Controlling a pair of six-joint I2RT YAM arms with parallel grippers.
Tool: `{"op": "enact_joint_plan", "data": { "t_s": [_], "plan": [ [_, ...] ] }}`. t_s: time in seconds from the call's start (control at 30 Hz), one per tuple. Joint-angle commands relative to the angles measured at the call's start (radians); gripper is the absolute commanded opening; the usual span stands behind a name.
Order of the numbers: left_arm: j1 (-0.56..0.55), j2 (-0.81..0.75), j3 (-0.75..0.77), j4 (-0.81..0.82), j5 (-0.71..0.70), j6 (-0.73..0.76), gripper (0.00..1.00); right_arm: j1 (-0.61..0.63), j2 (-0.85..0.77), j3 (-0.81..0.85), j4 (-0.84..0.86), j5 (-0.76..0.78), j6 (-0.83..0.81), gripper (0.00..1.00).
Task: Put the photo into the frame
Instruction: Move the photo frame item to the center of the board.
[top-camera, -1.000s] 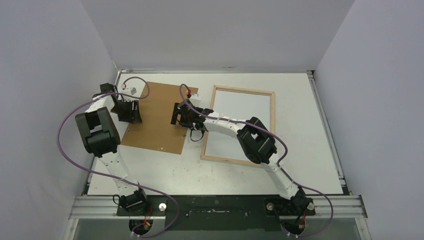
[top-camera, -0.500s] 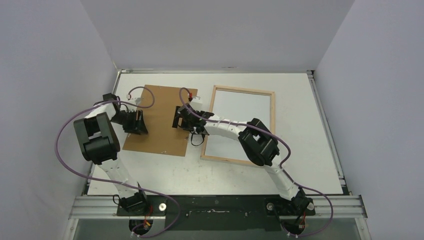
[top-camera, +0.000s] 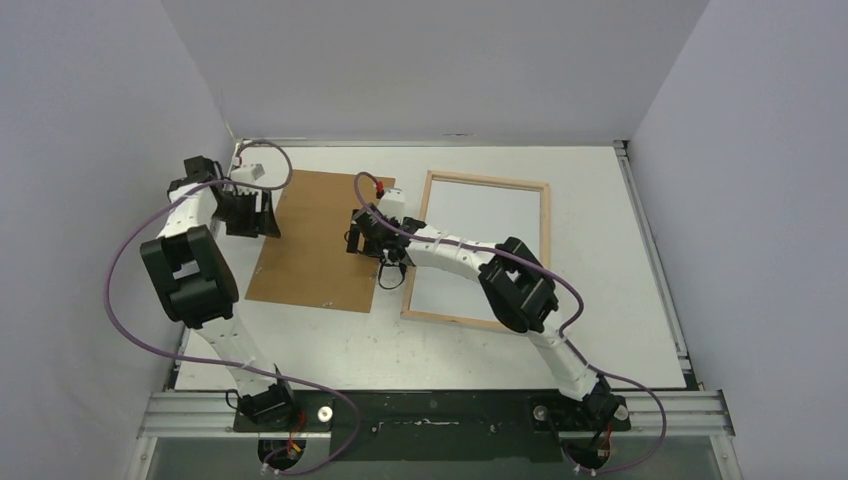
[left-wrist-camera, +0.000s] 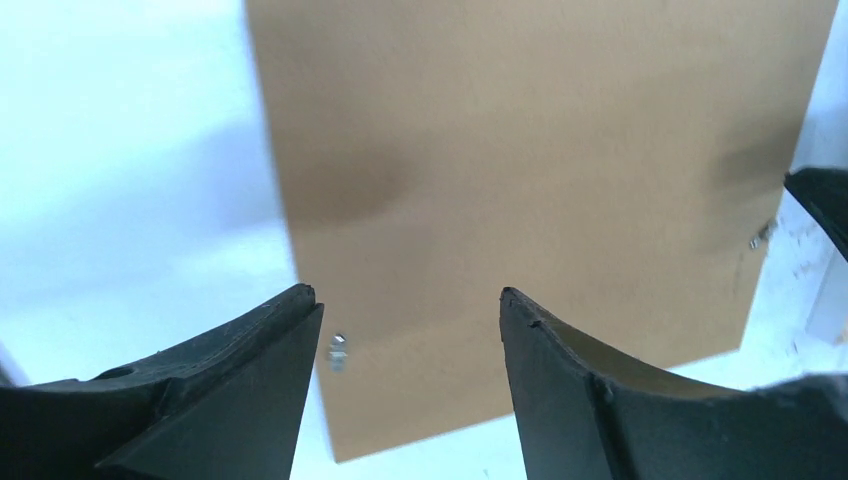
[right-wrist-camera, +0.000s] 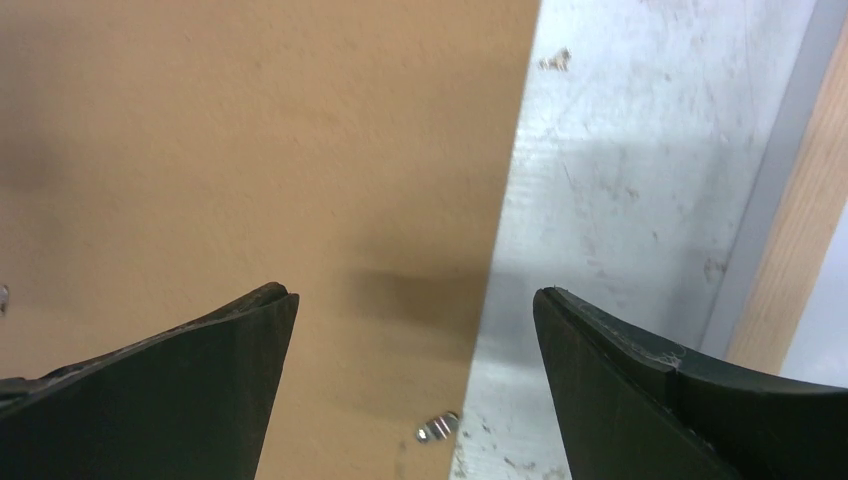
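Observation:
The frame (top-camera: 487, 181), pale wood with narrow bars, lies flat at the right of the table. A plain white surface (top-camera: 490, 240) fills it; it looks like the photo's white back, but I cannot tell for sure. One wooden bar (right-wrist-camera: 800, 260) shows at the right of the right wrist view. My left gripper (top-camera: 255, 212) (left-wrist-camera: 408, 295) hangs open above the left edge of the brown backing board (top-camera: 320, 240) (left-wrist-camera: 540, 150), holding nothing. Over the board's right edge (right-wrist-camera: 250, 130), my right gripper (top-camera: 362, 232) (right-wrist-camera: 412, 292) also stands open, nothing between its fingers.
Small metal tabs (left-wrist-camera: 337, 352) (right-wrist-camera: 437, 428) stick out at the board's edges. A strip of scuffed white table (right-wrist-camera: 640, 180) separates board and frame. Grey walls enclose the table on three sides. Purple cables loop from both arms.
My left gripper went forward along the board's left edge, then back toward the table's far left corner. The right arm has hardly moved.

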Motion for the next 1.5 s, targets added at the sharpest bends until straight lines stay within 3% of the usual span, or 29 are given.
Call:
{"op": "enact_joint_plan", "data": {
  "t_s": [0.0,0.5,0.9,1.13,1.47],
  "plan": [
    [0.003,0.080,0.101,0.087,-0.037,-0.061,0.65,-0.009,0.045,0.107,-0.018,0.094,-0.046,0.93],
    [-0.018,0.206,0.105,0.165,-0.076,-0.088,0.64,-0.017,0.125,0.145,0.001,0.064,-0.041,0.93],
    [-0.029,0.135,-0.078,0.056,0.185,-0.115,0.56,0.002,0.083,0.080,0.066,-0.169,0.096,0.93],
    [-0.023,0.065,-0.177,0.058,0.202,-0.082,0.54,0.021,0.010,0.008,0.125,-0.243,0.148,0.93],
    [-0.029,0.071,-0.202,0.081,0.222,-0.085,0.52,0.030,-0.152,-0.102,0.191,-0.273,0.186,0.93]
  ]
}}
